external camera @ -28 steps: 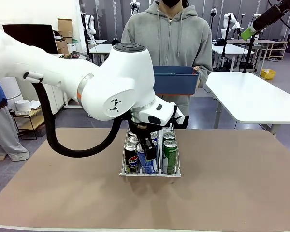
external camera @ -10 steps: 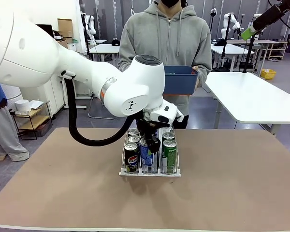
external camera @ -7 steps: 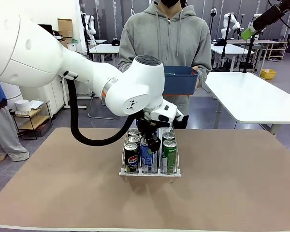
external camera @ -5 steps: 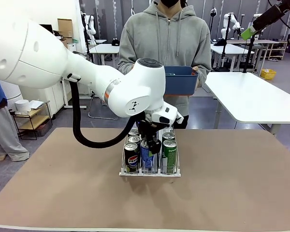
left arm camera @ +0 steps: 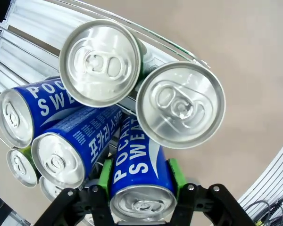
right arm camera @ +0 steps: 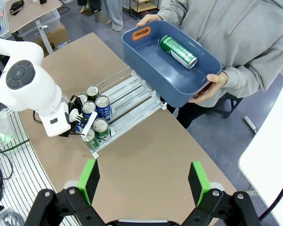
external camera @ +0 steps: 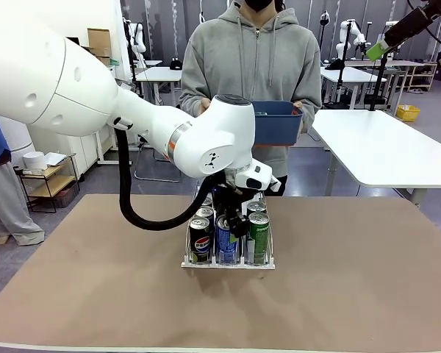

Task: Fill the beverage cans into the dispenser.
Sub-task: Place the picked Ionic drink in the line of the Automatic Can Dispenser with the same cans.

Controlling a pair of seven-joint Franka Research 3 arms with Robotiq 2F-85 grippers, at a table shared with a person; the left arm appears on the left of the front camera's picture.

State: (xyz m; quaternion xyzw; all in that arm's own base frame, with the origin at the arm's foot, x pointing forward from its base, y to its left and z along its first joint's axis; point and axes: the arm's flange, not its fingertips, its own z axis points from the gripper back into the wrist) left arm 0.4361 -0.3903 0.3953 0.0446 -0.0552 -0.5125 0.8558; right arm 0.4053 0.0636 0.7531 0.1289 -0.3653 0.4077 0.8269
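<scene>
While cans point(right arm camera: 104, 104) stand in the dispenser point(right arm camera: 132, 94), the bin point(right arm camera: 166, 71) holds one green can point(right arm camera: 178, 52).

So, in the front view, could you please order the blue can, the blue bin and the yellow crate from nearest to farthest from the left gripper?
1. blue can: in the left gripper, dispenser middle lane.
2. blue bin: behind, held by the person.
3. yellow crate: far right background.

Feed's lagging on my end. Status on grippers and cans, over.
Left gripper: jaws shut on blue Pocari Sweat can in dispenser middle lane. Right gripper: jaws open, high over table. One green can in blue bin the person holds.
</scene>
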